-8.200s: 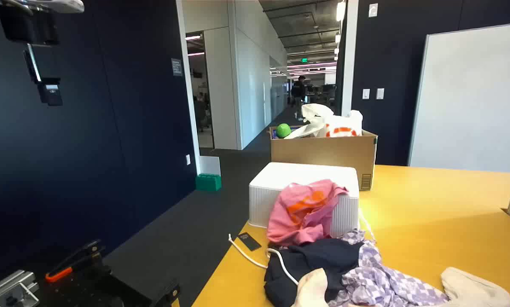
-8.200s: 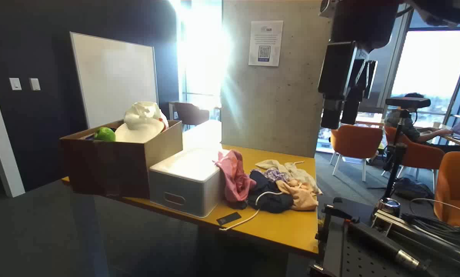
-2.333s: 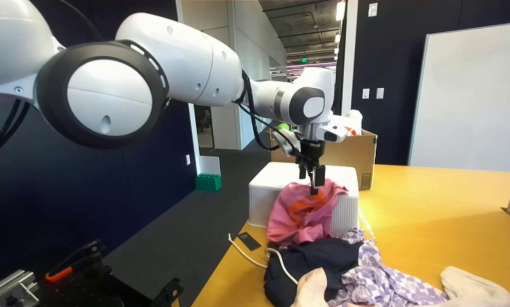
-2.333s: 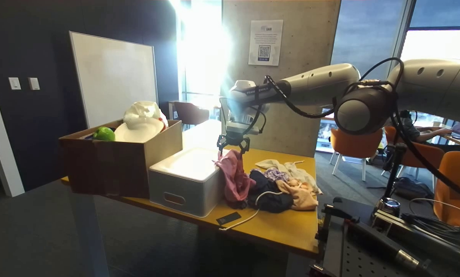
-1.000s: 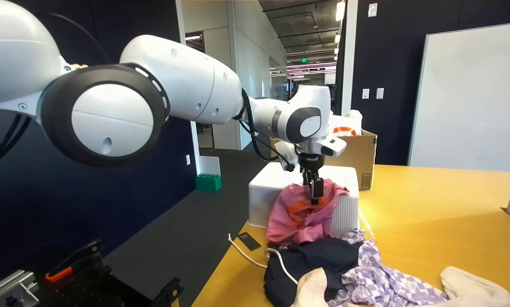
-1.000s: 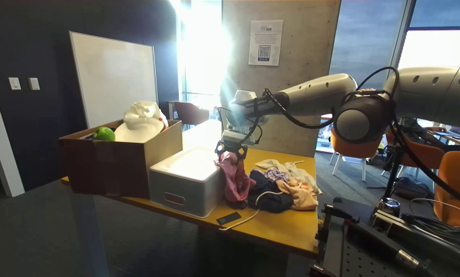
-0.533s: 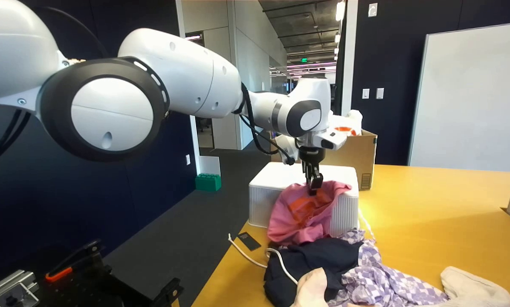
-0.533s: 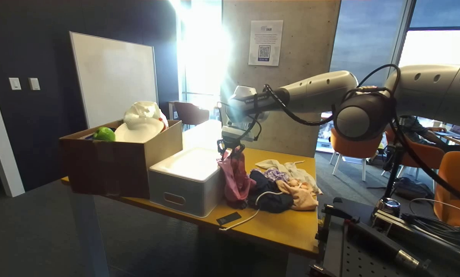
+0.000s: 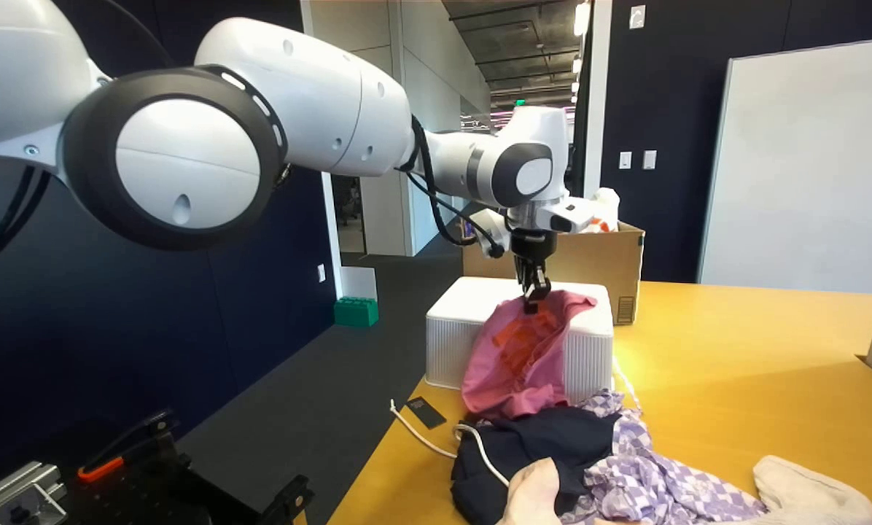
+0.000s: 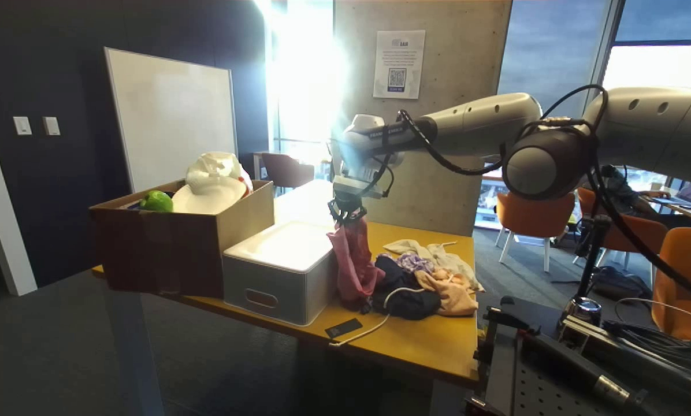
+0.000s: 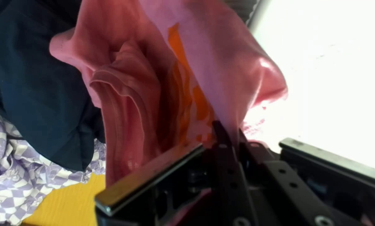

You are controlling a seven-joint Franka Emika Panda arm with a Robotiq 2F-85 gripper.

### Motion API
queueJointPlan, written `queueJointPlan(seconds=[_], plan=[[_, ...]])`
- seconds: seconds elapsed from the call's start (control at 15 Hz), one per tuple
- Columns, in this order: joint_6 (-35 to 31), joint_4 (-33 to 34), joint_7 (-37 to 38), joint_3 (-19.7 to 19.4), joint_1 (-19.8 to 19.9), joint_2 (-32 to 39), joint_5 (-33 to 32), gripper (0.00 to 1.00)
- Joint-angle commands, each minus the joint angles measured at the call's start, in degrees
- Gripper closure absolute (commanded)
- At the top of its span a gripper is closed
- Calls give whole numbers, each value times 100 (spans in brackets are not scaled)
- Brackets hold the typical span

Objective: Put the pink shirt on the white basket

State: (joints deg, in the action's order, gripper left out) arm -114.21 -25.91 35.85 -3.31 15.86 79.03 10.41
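Because limp cloth offers no stiff edge, the claw holds a pinched fold: its fingers are clamped on the shirt, pink fabric caught between their tips. That pinch sits high on the garment, which leaves the bulk hanging below, ready to be drawn up and over. From there the shirt drops along the ribbed long side of the basket, its lower end next to the navy cloth; what bears its weight down there I cannot tell.

The basket turns a flat, solid face upward, so it is probably upside down and used as a stand; "on" would then mean laid across that face. I judge the step in hand to be the lift, the placing not yet done. More height is likely needed, then a shift over the top before release, since a low pass could snag the hem on the edge.

Farther out, a checked cloth, a peach cloth and a cream cloth lie heaped on the tabletop, perhaps spares. On the basket's side away from the shirt stands a box with a bag and a green ball, apparently storage.
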Motion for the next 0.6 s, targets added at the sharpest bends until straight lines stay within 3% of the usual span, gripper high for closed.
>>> queueJointPlan(seconds=[0.0, 0.53], plan=[[431, -105, 244, -23, -87, -590, -138, 99], [258, 26, 211, 38, -603, -1527, -306, 99]])
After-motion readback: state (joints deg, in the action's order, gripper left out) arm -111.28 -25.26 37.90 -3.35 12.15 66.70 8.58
